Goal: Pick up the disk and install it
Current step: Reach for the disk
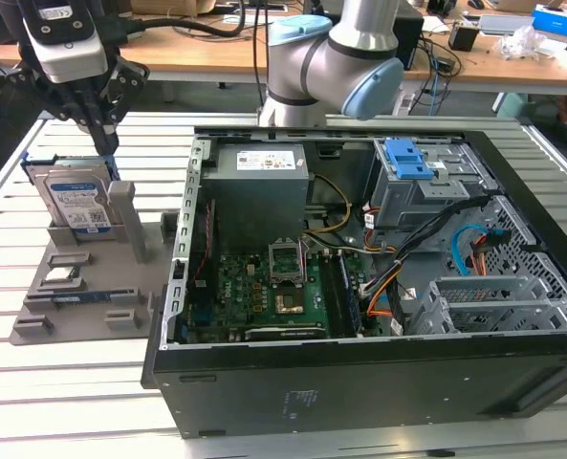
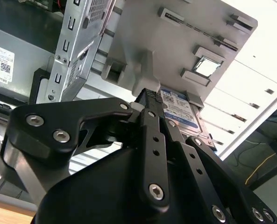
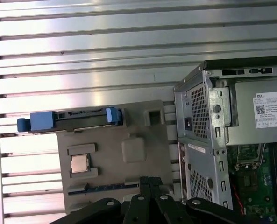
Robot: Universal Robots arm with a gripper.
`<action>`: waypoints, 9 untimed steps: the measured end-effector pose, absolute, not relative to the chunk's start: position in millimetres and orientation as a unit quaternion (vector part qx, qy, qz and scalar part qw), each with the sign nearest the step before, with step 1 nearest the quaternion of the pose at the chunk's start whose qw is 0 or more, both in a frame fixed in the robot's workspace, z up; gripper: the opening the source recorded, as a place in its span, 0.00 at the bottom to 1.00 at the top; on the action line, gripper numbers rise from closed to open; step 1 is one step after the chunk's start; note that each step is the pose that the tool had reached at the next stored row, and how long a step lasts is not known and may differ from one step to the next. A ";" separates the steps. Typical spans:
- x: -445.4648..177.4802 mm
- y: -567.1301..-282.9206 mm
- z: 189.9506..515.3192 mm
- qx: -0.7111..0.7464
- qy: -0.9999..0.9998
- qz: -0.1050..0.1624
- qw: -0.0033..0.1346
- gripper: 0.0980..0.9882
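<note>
Item under inspection: the disk stands upright on its edge in a slot of a grey holder tray, at the exterior view's left and on the far part of the tray. Its blue-and-white label faces the near side, and a blue carrier frame runs round its edges. In the first wrist view the disk shows edge-on, with the blue frame ends at either side.

The pincer hangs over the far right corner of the disk, fingers pointing down. Its fingers are pressed together and carry nothing; both wrist views show them meeting in a single tip. Whether that tip touches the disk cannot be told.

Also on the tray: a square processor chip in a pocket, and a thin memory stick lying in a groove nearer the front.

The tray rests on a slatted metal table. Just beside it, to the exterior view's right, lies an open computer case. A grey drive cage with a blue latch sits at its far side.
</note>
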State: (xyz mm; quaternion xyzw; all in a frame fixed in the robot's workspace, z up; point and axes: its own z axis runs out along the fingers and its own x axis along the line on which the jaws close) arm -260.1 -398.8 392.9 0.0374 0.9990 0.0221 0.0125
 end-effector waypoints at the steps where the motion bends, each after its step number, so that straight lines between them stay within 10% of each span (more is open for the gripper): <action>1: -261.7 -398.8 392.9 0.037 0.999 0.022 0.012 0.01; 9: -267.6 -398.9 392.9 0.037 0.999 0.022 0.012 0.01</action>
